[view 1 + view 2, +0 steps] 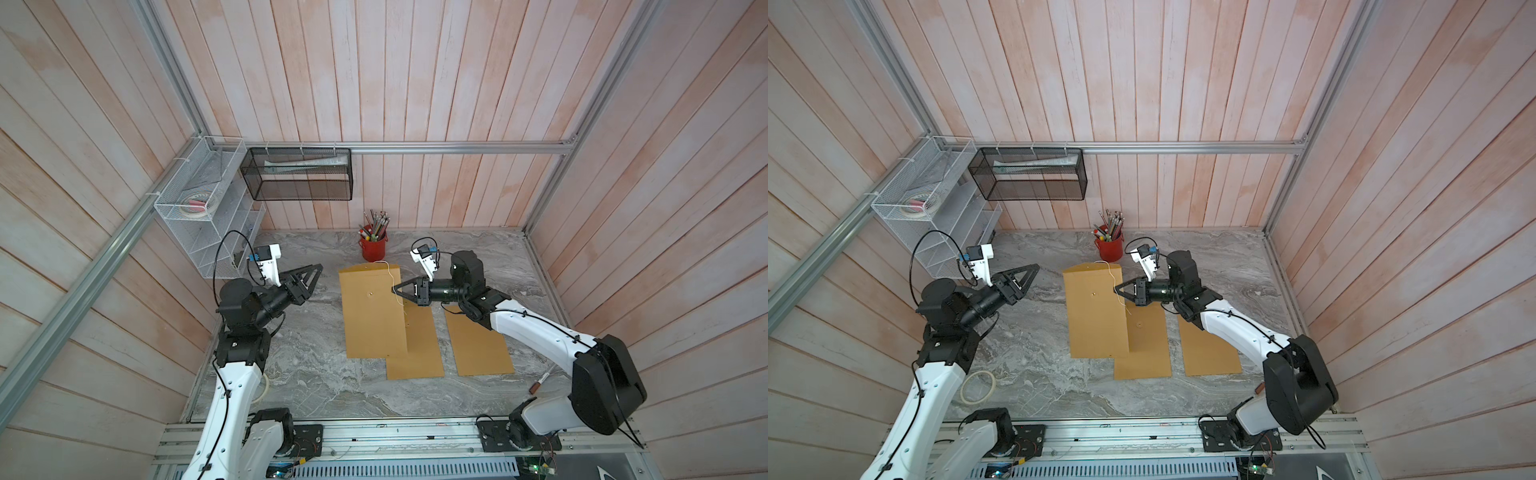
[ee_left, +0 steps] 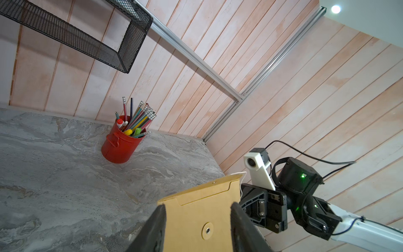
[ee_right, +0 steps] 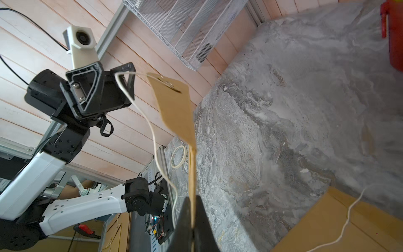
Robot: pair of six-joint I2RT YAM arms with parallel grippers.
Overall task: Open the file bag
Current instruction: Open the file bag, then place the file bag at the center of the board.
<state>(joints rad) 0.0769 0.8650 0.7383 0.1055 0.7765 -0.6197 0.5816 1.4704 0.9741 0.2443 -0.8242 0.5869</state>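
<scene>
The file bag [image 1: 372,311] is a brown envelope with a round button [image 2: 207,230], held tilted up off the marble table. My right gripper [image 1: 394,289] is shut on the bag's right edge; in the right wrist view the thin edge [image 3: 192,174] runs into the closed jaws [image 3: 192,218]. The white string [image 3: 152,131] hangs loose from the flap [image 3: 174,104], off the button. My left gripper [image 1: 318,268] stands open to the left of the bag, apart from it. In the left wrist view the bag [image 2: 196,196] shows beyond its two fingers [image 2: 157,227].
Two more brown envelopes [image 1: 419,353] [image 1: 482,349] lie flat under and right of the held bag. A red pot of pencils [image 1: 373,247] stands at the back. A white wire rack [image 1: 199,208] and a black mesh basket [image 1: 299,174] hang back left. A tape roll [image 1: 978,386] lies front left.
</scene>
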